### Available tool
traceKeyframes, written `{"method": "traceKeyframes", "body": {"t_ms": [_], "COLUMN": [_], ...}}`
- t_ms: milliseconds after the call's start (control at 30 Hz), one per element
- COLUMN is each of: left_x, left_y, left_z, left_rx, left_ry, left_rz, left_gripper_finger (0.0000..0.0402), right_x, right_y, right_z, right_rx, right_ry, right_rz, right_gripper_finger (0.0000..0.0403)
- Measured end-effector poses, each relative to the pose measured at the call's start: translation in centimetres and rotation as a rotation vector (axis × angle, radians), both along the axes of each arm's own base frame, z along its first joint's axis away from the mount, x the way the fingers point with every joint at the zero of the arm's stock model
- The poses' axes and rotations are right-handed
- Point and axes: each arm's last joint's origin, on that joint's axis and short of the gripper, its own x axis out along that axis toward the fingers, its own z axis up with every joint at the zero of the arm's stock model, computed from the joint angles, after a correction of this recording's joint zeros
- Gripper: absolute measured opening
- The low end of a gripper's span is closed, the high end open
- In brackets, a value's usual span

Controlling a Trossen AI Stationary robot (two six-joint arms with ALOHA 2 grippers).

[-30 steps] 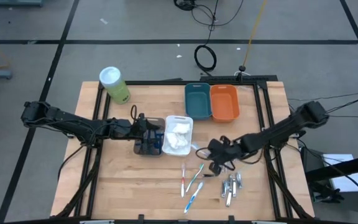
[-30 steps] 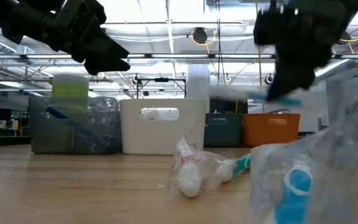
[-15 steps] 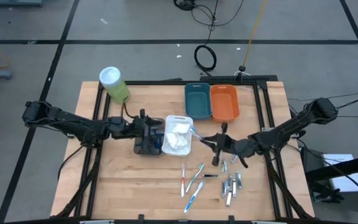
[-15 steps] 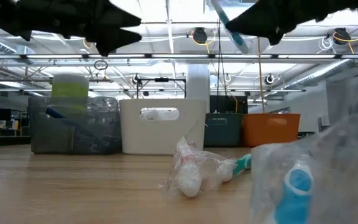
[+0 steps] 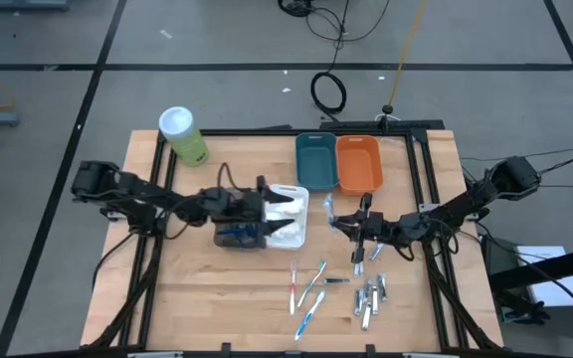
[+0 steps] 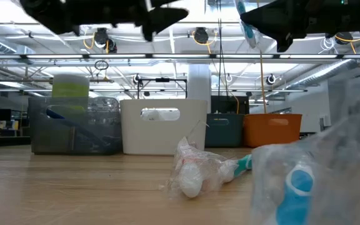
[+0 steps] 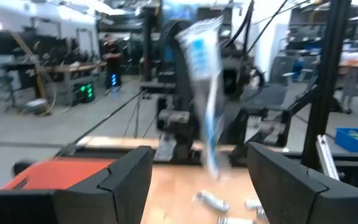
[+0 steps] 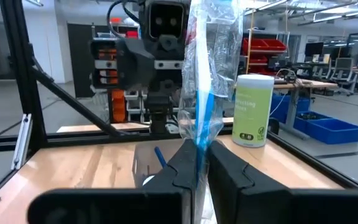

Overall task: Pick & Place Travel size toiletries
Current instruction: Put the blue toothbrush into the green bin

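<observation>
Right pincer (image 8: 196, 163) clamps a wrapped blue toothbrush (image 8: 201, 93); canister (image 8: 252, 111) label seemingly unreadable.

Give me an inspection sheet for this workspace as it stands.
Surface: wooden table, black frame.
Job's things: wrapped toothbrushes and silvery tubes loose at front; white packets in white bin; clear bin beside it.
Clutter: green canister with white lid; teal bin and orange bin.
Grippers: left gripper open over the bins; right gripper shut on wrapped blue toothbrush, held upright above the table.
Cables: coiled black cable on floor.
Surroundings: workshop benches; person far off.
</observation>
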Motion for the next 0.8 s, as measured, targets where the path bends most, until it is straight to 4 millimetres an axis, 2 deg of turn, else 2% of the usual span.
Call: {"method": "traceKeyframes", "body": {"t_ms": [233, 500, 667, 800], "left_x": [4.1, 8.1, 9.8, 10.3], "left_y": [-0.6, -1.1, -1.2, -1.0], "left_z": [1.8, 1.6, 1.3, 1.1], "left_rx": [0.006, 0.013, 0.017, 0.018], "left_ry": [-0.055, 0.011, 0.018, 0.037], "left_rz": [-0.056, -0.102, -0.103, -0.093], "left_gripper_finger": [0.0260, 0.0260, 0.0260, 0.0259], "right_x": [0.0, 0.0, 0.0, 0.0], "right_y": [0.1, 0.1, 0.1, 0.1], "right_z": [0.0, 0.0, 0.0, 0.0], "right_rx": [-0.004, -0.005, -0.008, -0.008], "right_ry": [0.002, 0.004, 0.003, 0.003], "right_rz": [0.026, 0.026, 0.051, 0.052], "right_gripper_finger": [0.0015, 0.0015, 0.0015, 0.0015]}}
